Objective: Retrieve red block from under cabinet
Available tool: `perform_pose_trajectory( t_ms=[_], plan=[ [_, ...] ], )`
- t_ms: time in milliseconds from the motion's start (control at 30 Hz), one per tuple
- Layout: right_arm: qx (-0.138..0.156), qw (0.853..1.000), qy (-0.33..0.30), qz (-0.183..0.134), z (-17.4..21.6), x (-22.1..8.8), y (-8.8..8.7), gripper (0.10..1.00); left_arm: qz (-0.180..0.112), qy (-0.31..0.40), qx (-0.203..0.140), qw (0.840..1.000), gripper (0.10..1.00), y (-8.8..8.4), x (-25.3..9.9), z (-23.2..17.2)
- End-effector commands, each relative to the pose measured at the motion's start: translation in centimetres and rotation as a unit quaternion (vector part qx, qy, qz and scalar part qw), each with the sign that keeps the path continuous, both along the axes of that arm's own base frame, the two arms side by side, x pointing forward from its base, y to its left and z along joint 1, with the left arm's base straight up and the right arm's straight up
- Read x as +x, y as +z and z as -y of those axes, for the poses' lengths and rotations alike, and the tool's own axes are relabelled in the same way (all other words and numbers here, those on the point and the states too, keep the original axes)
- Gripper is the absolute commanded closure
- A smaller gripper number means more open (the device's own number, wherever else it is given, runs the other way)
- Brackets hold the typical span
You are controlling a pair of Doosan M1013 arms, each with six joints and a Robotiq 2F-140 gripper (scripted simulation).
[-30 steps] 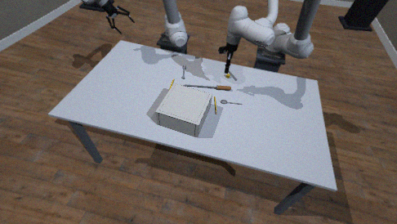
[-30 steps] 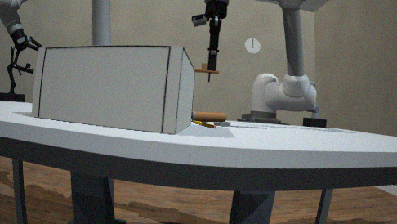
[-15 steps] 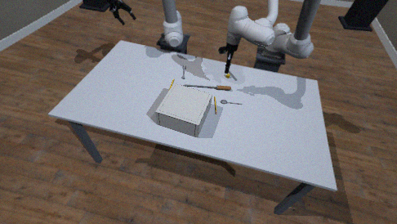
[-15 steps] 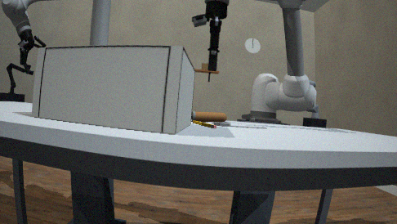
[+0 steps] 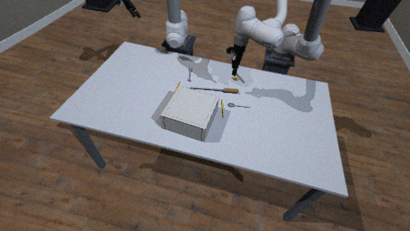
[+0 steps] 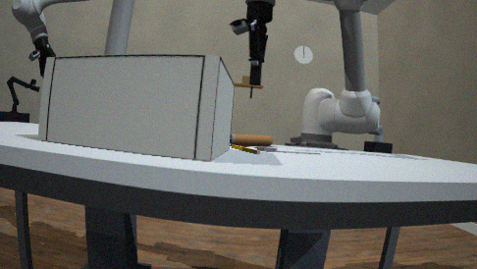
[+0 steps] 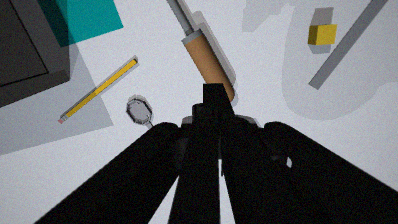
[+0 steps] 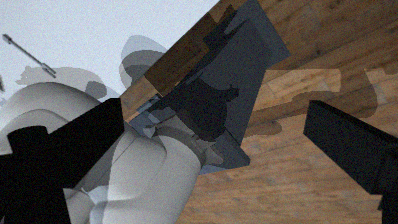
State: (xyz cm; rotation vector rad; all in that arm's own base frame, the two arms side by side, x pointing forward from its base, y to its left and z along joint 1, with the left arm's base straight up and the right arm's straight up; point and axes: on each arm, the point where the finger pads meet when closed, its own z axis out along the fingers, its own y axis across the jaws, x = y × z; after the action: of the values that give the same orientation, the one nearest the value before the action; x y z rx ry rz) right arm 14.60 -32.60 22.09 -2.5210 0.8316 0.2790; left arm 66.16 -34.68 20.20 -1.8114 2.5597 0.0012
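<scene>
One pale cabinet point(image 5: 190, 105) point(image 6: 128, 103) point(image 7: 30, 45) stands level on the one bench point(image 5: 274, 139) point(image 6: 344, 172) point(image 7: 270, 75) point(image 8: 100, 30). The one red block is out of sight in all four views, so I cannot tell its exact spot. One teal square point(image 7: 90, 20) shows in part beside the cabinet in the left wrist view (its far part is cut off by the frame).

There are two arms, each with one end effector. The left end effector point(image 5: 234, 75) point(image 6: 255, 83) point(image 7: 212, 99) has its two fingers together with nothing between them, pointing down above the bench. In the left wrist view its tips overlap the handle of the one screwdriver point(image 5: 230, 90) point(image 6: 252, 139) point(image 7: 207, 62), which lies on the bench. The right end effector point(image 5: 136, 16) point(image 8: 213, 116) has its two fingers wide apart and empty, well away from the cabinet.

Two yellow pencils lie near the cabinet: one pencil point(image 5: 223, 109) point(image 6: 245, 148) point(image 7: 100, 90) off one side, beside the single spoon point(image 5: 231, 104) point(image 7: 139, 111), and a second pencil point(image 5: 177, 87) near a back corner. One small metal tool point(image 5: 190, 75) point(image 8: 30, 55) lies further back (too small to name surely). One yellow block point(image 5: 235, 77) point(image 7: 325, 34) sits just beside one grey bar point(image 5: 240, 78) point(image 7: 345, 47).

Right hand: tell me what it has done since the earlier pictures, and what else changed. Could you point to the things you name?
The right hand point(image 5: 136, 15) point(image 6: 43, 69) point(image 8: 213, 116) has shifted towards picture right in the top and exterior views, its fingers swinging to point more downward in the exterior view. Nothing was visibly taken or let go. The left hand point(image 5: 234, 75) point(image 6: 254, 84) point(image 7: 212, 99), cabinet point(image 5: 191, 105) point(image 6: 123, 103) point(image 7: 25, 50) and yellow block point(image 5: 235, 78) point(image 7: 325, 34) look unmoved.
</scene>
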Motion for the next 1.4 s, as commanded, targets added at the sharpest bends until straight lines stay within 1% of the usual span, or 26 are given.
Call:
perform_pose_trajectory(
  t_ms=[0, 67, 133, 233, 300, 400, 467, 567, 633, 667, 700, 867, 1000, 1133, 1200, 1233, 1267, 1367],
  plan=[
    [-0.017, 0.995, -0.083, -0.045, -0.1, -2.6, 0.4, 0.098, -0.004, -0.139, -0.003, 0.99, 0.999, 0.2, -0.4, -0.2],
    [-0.017, 0.995, -0.083, -0.045, -0.1, -2.6, 0.4, 0.098, -0.004, -0.139, -0.003, 0.99, 0.999, 0.2, -0.4, -0.2],
    [-0.023, 0.99, -0.125, -0.065, -0.2, -3.7, 0.5, 0.098, -0.004, -0.234, -0.003, 0.972, 0.999, 0.2, -0.3, -0.2],
    [-0.03, 0.979, -0.181, -0.091, -0.5, -5.1, 0.7, 0.098, -0.002, -0.319, -0.001, 0.948, 0.999, 0.2, -0.3, -0.2],
    [-0.034, 0.97, -0.215, -0.106, -0.6, -6.0, 0.8, 0.098, -0.002, -0.375, 0.001, 0.927, 0.999, 0.2, -0.3, -0.2],
    [-0.038, 0.957, -0.258, -0.126, -0.9, -7.1, 0.9, 0.098, -0.001, -0.458, 0.004, 0.889, 0.999, 0.2, -0.3, -0.2],
    [-0.041, 0.949, -0.283, -0.137, -1.0, -7.7, 1.0, 0.098, -0.001, -0.51, 0.005, 0.86, 0.999, 0.2, -0.3, -0.2],
    [-0.044, 0.937, -0.312, -0.151, -1.2, -8.5, 1.0, 0.098, -0.001, -0.586, 0.008, 0.81, 0.999, 0.2, -0.2, -0.2],
    [-0.044, 0.937, -0.312, -0.151, -1.2, -8.5, 1.0, 0.098, -0.001, -0.586, 0.008, 0.81, 0.999, 0.2, -0.2, -0.2],
    [-0.045, 0.934, -0.32, -0.154, -1.3, -8.7, 1.1, 0.098, -0.002, -0.647, 0.009, 0.763, 0.999, 0.2, -0.2, -0.2],
    [-0.045, 0.931, -0.328, -0.157, -1.3, -8.9, 1.1, 0.098, -0.002, -0.662, 0.01, 0.749, 0.999, 0.2, -0.2, -0.2],
    [-0.048, 0.919, -0.352, -0.169, -1.5, -9.5, 1.1, 0.098, -0.004, -0.768, 0.013, 0.64, 0.999, 0.2, -0.2, -0.1],
    [-0.048, 0.915, -0.361, -0.172, -1.6, -9.7, 1.2, 0.098, -0.006, -0.839, 0.014, 0.544, 0.999, 0.2, -0.2, -0.1],
    [-0.049, 0.914, -0.363, -0.173, -1.6, -9.8, 1.2, 0.098, -0.007, -0.898, 0.012, 0.439, 0.999, 0.2, -0.2, -0.1],
    [-0.049, 0.914, -0.363, -0.173, -1.6, -9.8, 1.2, 0.098, -0.007, -0.898, 0.012, 0.439, 0.999, 0.2, -0.2, -0.1],
    [-0.049, 0.914, -0.363, -0.173, -1.6, -9.8, 1.2, 0.098, -0.006, -0.93, 0.009, 0.368, 0.999, 0.2, -0.2, -0.1],
    [-0.049, 0.914, -0.363, -0.173, -1.6, -9.8, 1.2, 0.098, -0.006, -0.937, 0.008, 0.349, 0.999, 0.2, -0.2, -0.1],
    [-0.049, 0.914, -0.363, -0.173, -1.6, -9.8, 1.2, 0.098, -0.002, -0.965, 0.0, 0.262, 0.999, 0.2, -0.2, -0.1]
  ],
)
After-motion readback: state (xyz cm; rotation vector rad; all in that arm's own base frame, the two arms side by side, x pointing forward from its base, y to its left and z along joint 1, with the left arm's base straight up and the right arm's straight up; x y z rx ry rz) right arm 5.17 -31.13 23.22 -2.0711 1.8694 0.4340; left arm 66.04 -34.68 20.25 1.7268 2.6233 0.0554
